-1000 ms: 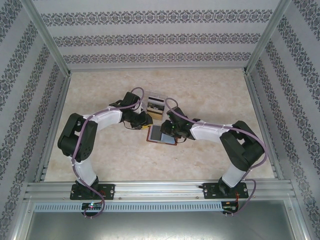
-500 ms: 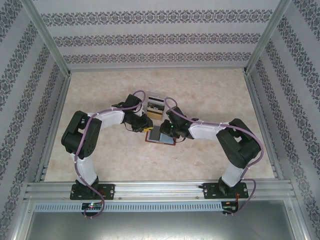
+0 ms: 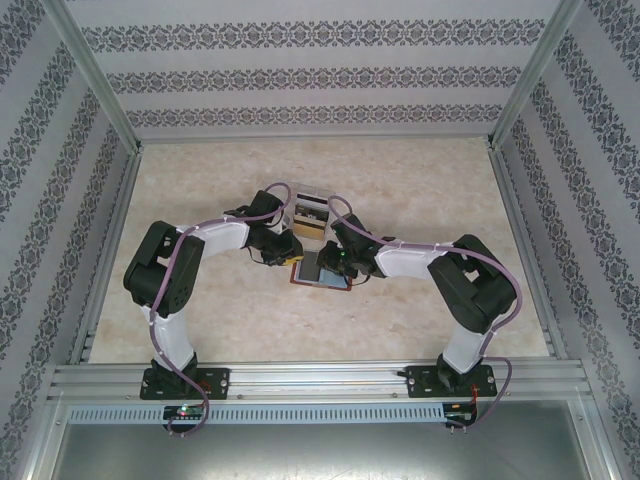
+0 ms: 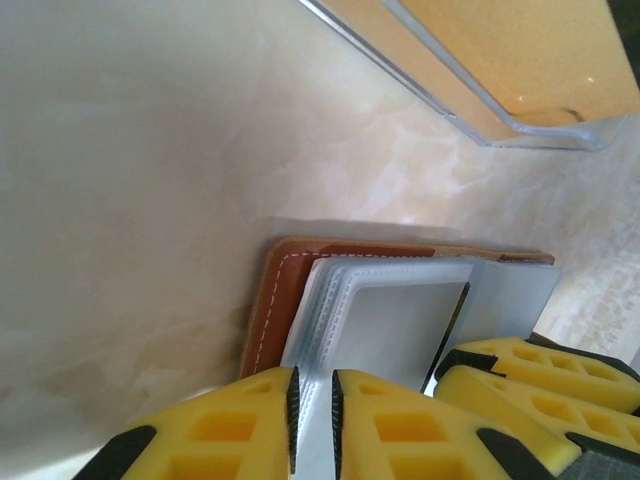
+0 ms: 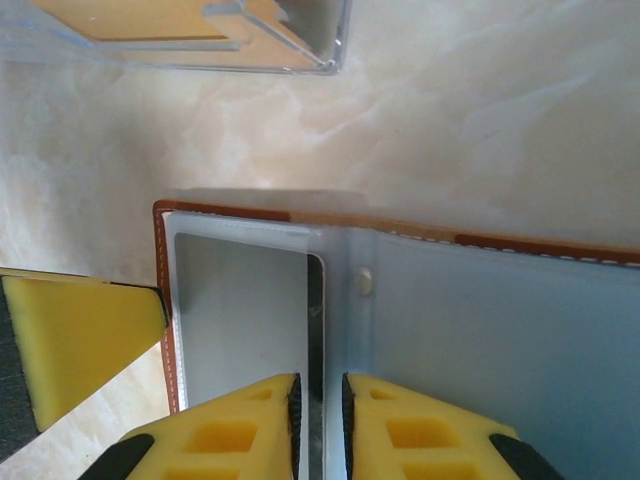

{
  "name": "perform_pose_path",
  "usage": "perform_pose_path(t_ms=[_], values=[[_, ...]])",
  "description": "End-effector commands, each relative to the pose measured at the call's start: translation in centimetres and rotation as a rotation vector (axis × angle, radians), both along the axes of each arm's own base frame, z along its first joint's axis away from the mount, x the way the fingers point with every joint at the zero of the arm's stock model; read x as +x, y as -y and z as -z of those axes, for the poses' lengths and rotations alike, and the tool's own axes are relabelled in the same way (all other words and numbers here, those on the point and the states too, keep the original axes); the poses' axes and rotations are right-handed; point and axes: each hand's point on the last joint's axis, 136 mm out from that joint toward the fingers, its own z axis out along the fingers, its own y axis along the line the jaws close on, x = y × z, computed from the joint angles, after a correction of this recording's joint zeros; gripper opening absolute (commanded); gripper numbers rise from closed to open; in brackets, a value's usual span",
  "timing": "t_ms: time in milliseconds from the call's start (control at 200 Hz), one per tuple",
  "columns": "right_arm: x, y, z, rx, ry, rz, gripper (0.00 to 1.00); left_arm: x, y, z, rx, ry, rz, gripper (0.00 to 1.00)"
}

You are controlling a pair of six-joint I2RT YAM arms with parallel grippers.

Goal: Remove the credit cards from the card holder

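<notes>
Card holder (image 3: 318,273): we count one, brown leather with pale stitching. It lies open and flat on the marbled table (image 3: 430,190) near the middle, between the two arms. One clear box (image 3: 308,205) stands just beyond it on the far side, close to it but apart.

A stack of plastic sleeves (image 4: 385,320) fans out of the holder's spine. We see several layered edges but cannot count them surely. One small round stud (image 5: 365,281) sits at the fold. In the right wrist view, the pocket on the left holds a pale grey panel with a rounded corner. We cannot tell whether it is a credit card, so we can give no count of cards.

We count two grippers, both down at the holder.

The left gripper (image 4: 312,415) has its yellow fingers (image 4: 225,425) almost pressed together. Only a slim gap is left, and a clear sleeve leaf runs through it, but it is not yet pinching a sleeve at the holder's left part.

The right gripper (image 5: 318,415) stands just as narrow. Its fingers (image 5: 420,430) nip nothing yet at the fold of the sleeves. The two grippers are close beside each other, each with a finger in the other's wrist view.
</notes>
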Motion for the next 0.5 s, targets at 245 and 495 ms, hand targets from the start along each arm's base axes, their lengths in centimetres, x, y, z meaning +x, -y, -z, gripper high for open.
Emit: perform_pose_path(t_ms=[245, 495], values=[[0.7, -0.2, 0.3, 0.023, -0.017, 0.017, 0.19, -1.0, 0.9, 0.4, 0.005, -0.02, 0.042, 0.16], [0.6, -0.4, 0.5, 0.038, -0.021, 0.012, 0.18, -1.2, 0.7, 1.0, 0.016, -0.033, 0.037, 0.16]])
